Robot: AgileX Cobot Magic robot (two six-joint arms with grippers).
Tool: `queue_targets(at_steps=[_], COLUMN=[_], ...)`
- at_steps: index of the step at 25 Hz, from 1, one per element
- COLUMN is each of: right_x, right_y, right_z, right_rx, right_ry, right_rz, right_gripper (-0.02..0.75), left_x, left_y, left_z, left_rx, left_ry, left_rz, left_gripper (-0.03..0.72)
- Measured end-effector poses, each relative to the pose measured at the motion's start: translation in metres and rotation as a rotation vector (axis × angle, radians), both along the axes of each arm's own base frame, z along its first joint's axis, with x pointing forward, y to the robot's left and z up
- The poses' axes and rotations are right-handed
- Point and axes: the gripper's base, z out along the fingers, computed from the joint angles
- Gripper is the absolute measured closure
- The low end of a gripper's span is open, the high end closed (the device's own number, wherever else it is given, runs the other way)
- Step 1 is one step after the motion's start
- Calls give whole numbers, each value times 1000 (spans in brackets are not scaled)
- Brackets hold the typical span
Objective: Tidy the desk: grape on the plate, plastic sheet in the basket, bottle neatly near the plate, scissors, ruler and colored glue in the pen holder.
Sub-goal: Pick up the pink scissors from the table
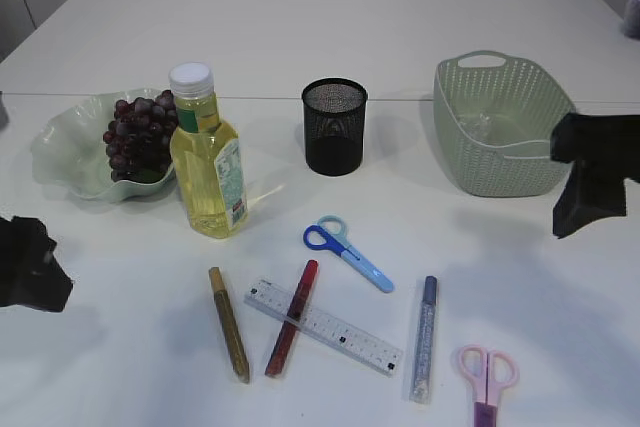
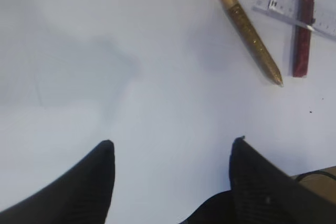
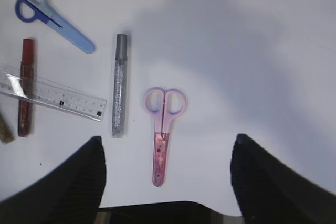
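Note:
Dark grapes (image 1: 138, 137) lie on the green wavy plate (image 1: 65, 162), and the yellow bottle (image 1: 207, 162) stands upright beside it. A clear plastic sheet (image 1: 480, 127) shows inside the green basket (image 1: 500, 172). The black mesh pen holder (image 1: 334, 127) stands mid-table. In front of it lie blue scissors (image 1: 348, 252), pink scissors (image 3: 163, 129), a clear ruler (image 1: 322, 325) and gold (image 2: 247, 30), red (image 1: 292, 317) and silver (image 3: 119, 85) glue sticks. My left gripper (image 2: 173, 142) hovers open over bare table. My right gripper (image 3: 168, 138) hovers open above the pink scissors.
The ruler lies across the red glue stick. The table's front edge runs just under the pink scissors. Part of my right arm shows at the far right edge.

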Motion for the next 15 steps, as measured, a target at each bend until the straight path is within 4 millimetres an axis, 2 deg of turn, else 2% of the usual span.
queue_targets(at_steps=[6, 15], right_x=[16, 34], right_y=[12, 60], right_z=[-28, -97], right_rx=[11, -93], right_ry=[141, 340], right_rz=[-23, 92], right_gripper=[163, 163], left_x=[13, 16], left_y=[-6, -7], left_z=[-22, -24], left_rx=[17, 13], left_ry=[68, 60], left_rz=[11, 13], left_gripper=[190, 190])
